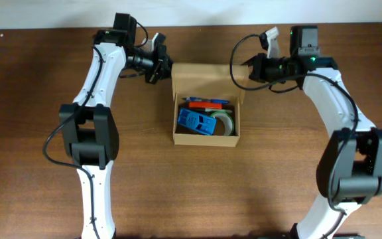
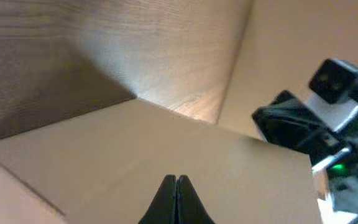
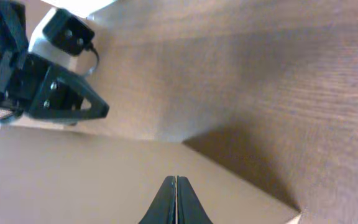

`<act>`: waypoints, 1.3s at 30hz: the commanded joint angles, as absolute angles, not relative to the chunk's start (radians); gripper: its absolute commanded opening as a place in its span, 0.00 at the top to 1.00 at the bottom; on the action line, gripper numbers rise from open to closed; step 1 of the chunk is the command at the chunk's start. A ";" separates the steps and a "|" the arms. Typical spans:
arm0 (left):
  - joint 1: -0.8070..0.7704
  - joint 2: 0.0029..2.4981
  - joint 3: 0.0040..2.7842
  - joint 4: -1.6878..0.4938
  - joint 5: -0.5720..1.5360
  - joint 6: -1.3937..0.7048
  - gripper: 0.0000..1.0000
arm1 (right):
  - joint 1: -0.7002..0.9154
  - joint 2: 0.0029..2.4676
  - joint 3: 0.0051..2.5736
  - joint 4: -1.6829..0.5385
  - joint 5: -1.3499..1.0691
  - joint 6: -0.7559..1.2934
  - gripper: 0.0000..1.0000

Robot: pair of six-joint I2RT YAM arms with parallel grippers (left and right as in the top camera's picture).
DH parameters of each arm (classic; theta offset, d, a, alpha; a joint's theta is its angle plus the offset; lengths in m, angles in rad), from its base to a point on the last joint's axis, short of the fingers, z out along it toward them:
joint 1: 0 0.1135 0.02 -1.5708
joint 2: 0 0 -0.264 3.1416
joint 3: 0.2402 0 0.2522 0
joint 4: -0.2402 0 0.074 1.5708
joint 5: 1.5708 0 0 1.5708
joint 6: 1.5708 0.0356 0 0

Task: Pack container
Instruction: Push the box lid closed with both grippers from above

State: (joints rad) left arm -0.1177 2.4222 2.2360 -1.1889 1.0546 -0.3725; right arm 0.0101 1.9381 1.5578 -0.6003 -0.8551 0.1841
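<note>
Seen from above, the left gripper (image 1: 159, 66) is at the left end of the open flap lid (image 1: 207, 78) of the container (image 1: 205, 140), a tan cardboard box that stands in the middle of the dark wooden table (image 1: 32, 79). Its own camera shows what the top view does not: the two black fingers (image 2: 166, 202) are pressed together to a thin line, with the tips at a smooth, plain cardboard surface; whether they touch it I cannot tell. Only the top view looks into the box. There lie a flat blue plastic piece (image 1: 196, 121) on the left, a roll of greenish tape (image 1: 224, 123) just beside it on the right, and red and blue pens (image 1: 207, 103) along the back wall. The right gripper (image 1: 247, 70) is at the right end of the flap. In its wrist view the fingers (image 3: 166, 202) are also closed against each other in front of the matte cardboard, with the grainy wood behind it.
</note>
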 commanded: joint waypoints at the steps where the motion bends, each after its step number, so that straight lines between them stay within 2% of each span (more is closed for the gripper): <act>1: -0.128 2.429 2.323 -1.311 0.943 -0.191 0.98 | 0.042 1.853 1.571 -0.653 -0.819 0.081 0.97; 9: -0.159 2.429 2.412 -1.493 0.793 -0.117 0.98 | 0.125 1.818 1.571 -0.773 -0.742 0.078 0.96; 23: -0.238 2.429 2.581 -1.688 0.297 -0.167 0.98 | 0.424 1.819 1.571 -0.940 -0.265 0.166 0.96; 29: -0.240 2.425 2.591 -1.687 0.242 -0.216 0.98 | 0.501 1.827 1.570 -0.978 -0.099 0.204 0.97; 39: -0.239 2.424 2.591 -1.687 0.234 -0.216 0.98 | 0.513 1.890 1.542 -0.989 -0.089 0.204 0.96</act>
